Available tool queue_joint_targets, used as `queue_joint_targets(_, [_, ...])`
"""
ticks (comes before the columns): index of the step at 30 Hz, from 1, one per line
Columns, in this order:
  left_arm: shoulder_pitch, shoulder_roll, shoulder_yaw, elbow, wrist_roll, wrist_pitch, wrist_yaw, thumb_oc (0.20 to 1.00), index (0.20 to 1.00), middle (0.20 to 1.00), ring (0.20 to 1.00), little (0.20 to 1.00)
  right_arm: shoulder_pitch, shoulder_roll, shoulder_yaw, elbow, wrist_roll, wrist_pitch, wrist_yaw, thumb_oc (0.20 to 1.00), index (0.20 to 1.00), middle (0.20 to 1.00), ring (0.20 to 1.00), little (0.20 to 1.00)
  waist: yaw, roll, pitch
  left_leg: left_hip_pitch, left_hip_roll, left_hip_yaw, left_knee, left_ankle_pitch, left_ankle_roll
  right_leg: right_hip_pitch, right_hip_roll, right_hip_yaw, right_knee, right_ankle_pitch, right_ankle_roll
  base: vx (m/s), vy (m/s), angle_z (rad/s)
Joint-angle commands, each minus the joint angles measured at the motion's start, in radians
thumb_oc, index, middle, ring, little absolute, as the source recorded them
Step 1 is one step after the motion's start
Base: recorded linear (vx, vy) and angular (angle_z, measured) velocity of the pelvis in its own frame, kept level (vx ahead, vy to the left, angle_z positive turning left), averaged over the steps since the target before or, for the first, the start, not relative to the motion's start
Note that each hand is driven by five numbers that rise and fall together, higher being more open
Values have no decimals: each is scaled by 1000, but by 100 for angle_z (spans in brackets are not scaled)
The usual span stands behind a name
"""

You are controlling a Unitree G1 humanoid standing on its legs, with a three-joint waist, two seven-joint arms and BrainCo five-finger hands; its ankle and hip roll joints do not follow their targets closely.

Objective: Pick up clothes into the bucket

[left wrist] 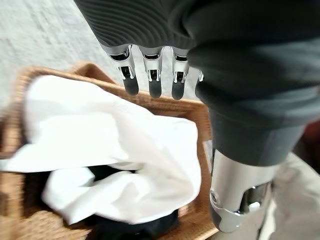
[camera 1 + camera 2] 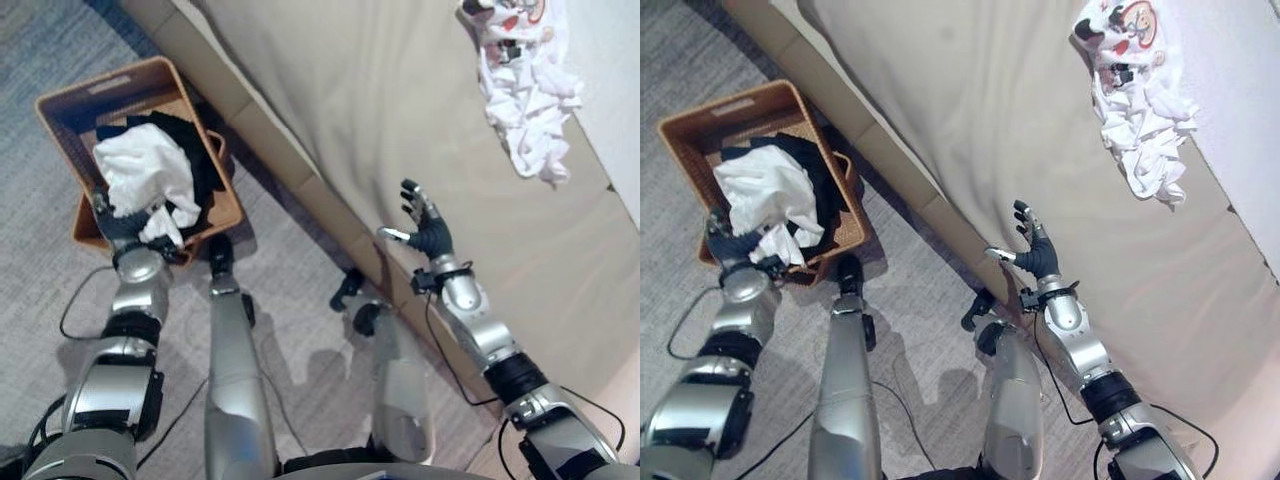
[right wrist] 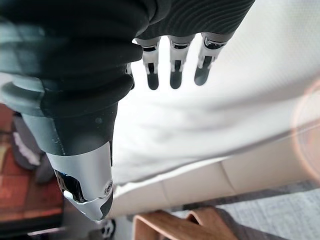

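Note:
A brown wicker basket [image 2: 100,90] stands on the floor at the left. It holds a crumpled white cloth [image 2: 145,165] lying on black clothes [image 2: 205,160]. My left hand [image 2: 115,225] hovers over the basket's near rim. In the left wrist view its fingers [image 1: 150,75] are straight above the white cloth [image 1: 115,150] and hold nothing. A white printed garment [image 2: 525,90] lies bunched on the beige bed at the upper right. My right hand [image 2: 430,235] is raised over the bed's near edge, open with fingers spread, well short of that garment.
The beige bed [image 2: 380,100] runs diagonally across the middle and right, its padded side panel [image 2: 290,150] facing the basket. Grey carpet [image 2: 40,200] covers the floor around the basket.

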Motion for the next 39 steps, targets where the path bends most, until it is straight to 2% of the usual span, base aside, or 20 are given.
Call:
queue_joint_targets(1, [75, -7, 31, -134, 58, -96, 54, 1000, 1000, 1000, 1000, 1000, 38, 1, -88, -50, -19, -27, -34, 1000, 1000, 1000, 1000, 1000, 58, -33, 4, 79, -10, 58, -12, -63, 26, 53, -36, 45, -12, 65, 104, 15, -61, 4])
queue_joint_targets(5, [166, -46, 33, -295, 117, -116, 76, 1000, 1000, 1000, 1000, 1000, 73, -2, -129, -52, -33, -24, -41, 1000, 1000, 1000, 1000, 1000, 79, -17, 4, 149, -14, 69, -76, -42, 22, 121, -33, 34, -64, 86, 111, 10, -34, 0])
queue_joint_targets(6, [207, -63, 29, -376, 131, -131, 55, 1000, 1000, 1000, 1000, 1000, 83, -4, -151, -47, -39, -19, -45, 1000, 1000, 1000, 1000, 1000, 92, -5, 4, 190, -15, 75, -109, -32, 19, 159, -32, 27, -91, 97, 113, 0, 0, 0])
queue_joint_targets(8, [227, -73, 28, -409, 132, -131, 47, 1000, 1000, 1000, 1000, 1000, 96, -4, -160, -49, -40, -16, -42, 1000, 1000, 1000, 1000, 1000, 96, 2, 4, 220, -15, 81, -127, -26, 18, 181, -31, 29, -104, 103, 113, 11, -9, 2])
queue_joint_targets(10, [268, -82, 18, -501, 131, -144, -9, 1000, 1000, 1000, 1000, 1000, 113, -10, -185, -54, -51, -8, -35, 1000, 1000, 1000, 1000, 1000, 107, 18, -1, 293, -14, 96, -170, -16, 14, 246, -30, 28, -141, 117, 116, 18, -10, -5])
queue_joint_targets(16, [330, -101, 4, -595, 78, -159, -115, 1000, 1000, 1000, 1000, 1000, 129, -17, -192, -51, -84, 11, -12, 1000, 1000, 1000, 1000, 1000, 103, 30, -39, 399, 0, 126, -215, -6, 8, 341, -19, 41, -204, 125, 115, 46, -11, -12])
queue_joint_targets(17, [348, -100, -15, -617, 73, -158, -158, 1000, 1000, 1000, 1000, 1000, 118, -25, -187, -55, -115, 21, -10, 1000, 1000, 1000, 1000, 1000, 93, 33, -64, 441, 7, 139, -235, -4, 3, 370, -12, 46, -228, 126, 115, 44, -5, -21])
queue_joint_targets(22, [380, -109, -44, -585, 78, -151, -226, 1000, 1000, 1000, 1000, 1000, 90, -14, -174, -42, -141, 32, 0, 1000, 1000, 1000, 1000, 1000, 76, 33, -111, 525, 21, 174, -286, 30, 2, 434, 0, 60, -287, 145, 99, 34, -35, -22])
queue_joint_targets(23, [395, -119, -61, -546, 79, -138, -244, 1000, 1000, 1000, 1000, 1000, 80, -7, -164, -34, -160, 46, 0, 1000, 1000, 1000, 1000, 1000, 66, 32, -143, 568, 31, 187, -310, 39, -6, 466, 19, 78, -315, 140, 95, 47, -65, -25])
queue_joint_targets(24, [395, -119, -61, -546, 79, -139, -245, 1000, 1000, 1000, 1000, 1000, 80, -7, -164, -34, -160, 46, 0, 1000, 1000, 1000, 1000, 1000, 67, 32, -142, 570, 32, 188, -312, 39, -6, 467, 20, 79, -316, 140, 95, 85, -95, -15])
queue_joint_targets(29, [466, -154, -93, -536, 31, -112, -318, 1000, 1000, 1000, 1000, 1000, 92, -2, -176, -16, -205, 74, -7, 1000, 1000, 1000, 1000, 1000, 48, 48, -214, 686, 58, 215, -380, 65, -20, 539, 69, 107, -349, 117, 81, 95, -115, -28])
queue_joint_targets(30, [498, -158, -102, -555, 27, -97, -348, 1000, 1000, 1000, 1000, 1000, 109, -7, -185, -14, -231, 88, -4, 1000, 1000, 1000, 1000, 1000, 45, 54, -233, 715, 81, 220, -377, 65, -28, 563, 95, 123, -349, 94, 71, 64, -160, -13])
queue_joint_targets(31, [498, -158, -102, -555, 27, -97, -348, 1000, 1000, 1000, 1000, 1000, 109, -7, -185, -15, -232, 88, -4, 1000, 1000, 1000, 1000, 1000, 45, 53, -235, 713, 80, 220, -380, 69, -27, 562, 94, 122, -352, 97, 71, 117, -228, -15])
queue_joint_targets(32, [529, -160, -108, -576, 13, -88, -383, 1000, 1000, 1000, 1000, 1000, 118, -17, -193, 1, -251, 100, -8, 1000, 1000, 1000, 1000, 1000, 46, 59, -254, 737, 109, 225, -353, 59, -39, 593, 128, 139, -360, 66, 55, 92, -185, -29])
queue_joint_targets(34, [543, -161, -109, -589, 4, -83, -396, 1000, 1000, 1000, 1000, 1000, 114, -17, -192, 12, -254, 105, -11, 1000, 1000, 1000, 1000, 1000, 49, 60, -259, 736, 123, 220, -317, 57, -41, 610, 144, 145, -368, 53, 41, 73, -166, -31])
queue_joint_targets(35, [559, -165, -124, -601, -11, -82, -414, 1000, 1000, 1000, 1000, 1000, 87, -20, -181, 33, -259, 108, -26, 1000, 1000, 1000, 1000, 1000, 71, 67, -244, 738, 121, 157, -209, 81, -49, 636, 172, 184, -359, 34, 18, 28, -95, -34])
queue_joint_targets(36, [560, -169, -131, -605, -16, -79, -418, 1000, 1000, 1000, 1000, 1000, 78, -19, -180, 46, -260, 111, -31, 1000, 1000, 1000, 1000, 1000, 76, 66, -243, 737, 106, 129, -204, 91, -52, 642, 172, 190, -363, 35, 16, 33, -96, -39])
queue_joint_targets(37, [559, -169, -131, -605, -16, -79, -419, 1000, 1000, 1000, 1000, 1000, 78, -20, -180, 47, -260, 111, -31, 1000, 1000, 1000, 1000, 1000, 75, 67, -242, 738, 106, 128, -203, 91, -52, 644, 172, 189, -363, 34, 16, 47, 13, -44])
queue_joint_targets(38, [576, -182, -141, -603, -24, -65, -427, 1000, 1000, 1000, 1000, 1000, 63, -17, -179, 72, -259, 120, -29, 1000, 1000, 1000, 1000, 1000, 85, 75, -253, 735, 63, 80, -282, 66, -51, 656, 167, 196, -373, 33, 24, 88, 51, -34])
queue_joint_targets(39, [583, -189, -141, -595, -27, -60, -432, 1000, 1000, 1000, 1000, 1000, 60, -16, -181, 83, -257, 121, -27, 1000, 1000, 1000, 1000, 1000, 84, 79, -259, 729, 47, 68, -323, 63, -50, 662, 166, 200, -377, 35, 28, 134, 90, -26])
